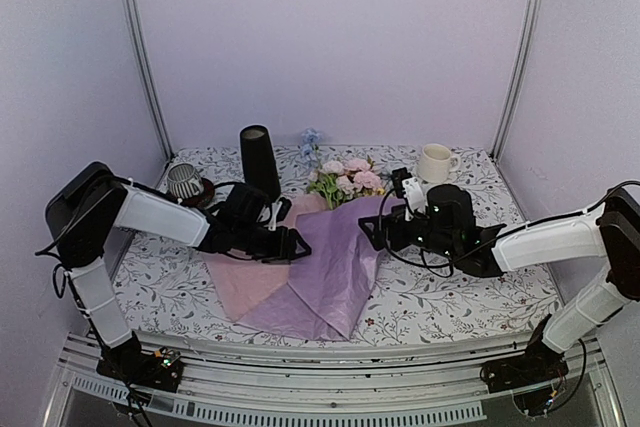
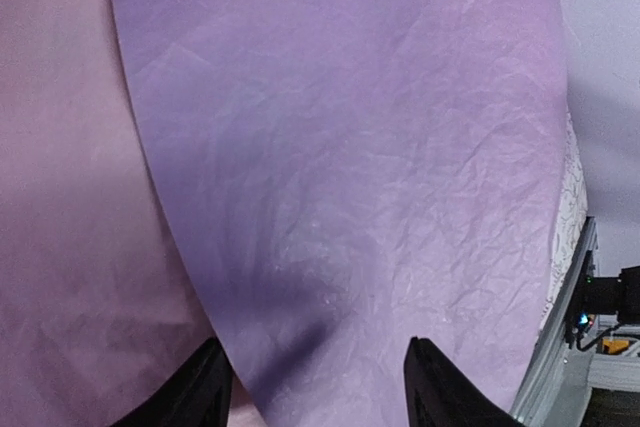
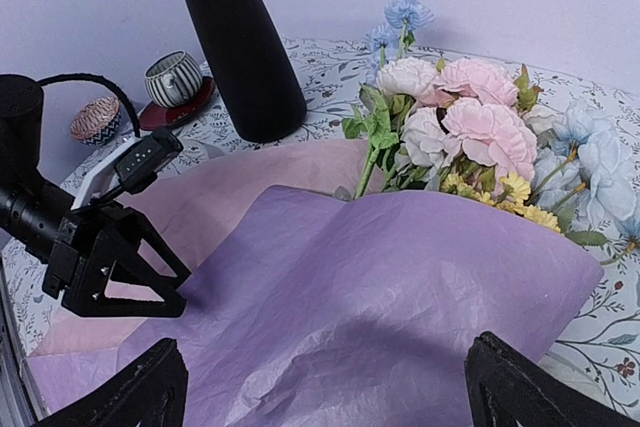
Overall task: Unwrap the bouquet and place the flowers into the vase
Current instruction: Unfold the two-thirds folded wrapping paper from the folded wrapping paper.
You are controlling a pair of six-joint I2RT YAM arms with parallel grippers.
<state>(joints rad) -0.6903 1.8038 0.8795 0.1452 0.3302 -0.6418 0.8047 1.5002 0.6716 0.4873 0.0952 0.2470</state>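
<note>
The bouquet lies in the middle of the table with its lilac wrapping paper (image 1: pixel 335 267) spread loose over a pink sheet (image 1: pixel 240 282). The flowers (image 1: pixel 348 180) stick out at its far end: pink and white roses (image 3: pixel 470 127), pale blue blooms, a small yellow cluster. A tall black vase (image 1: pixel 260 160) stands upright just left of them, also in the right wrist view (image 3: pixel 243 52). My left gripper (image 1: pixel 290 244) is open, low at the lilac sheet's left edge (image 2: pixel 315 387). My right gripper (image 1: pixel 372 232) is open over the paper's right side (image 3: pixel 330 397), holding nothing.
A white mug (image 1: pixel 434 163) stands at the back right. A striped grey cup (image 1: pixel 184 180) on a dark saucer sits at the back left, with a small patterned bowl (image 3: pixel 94 118) beside it. Walls close in on three sides.
</note>
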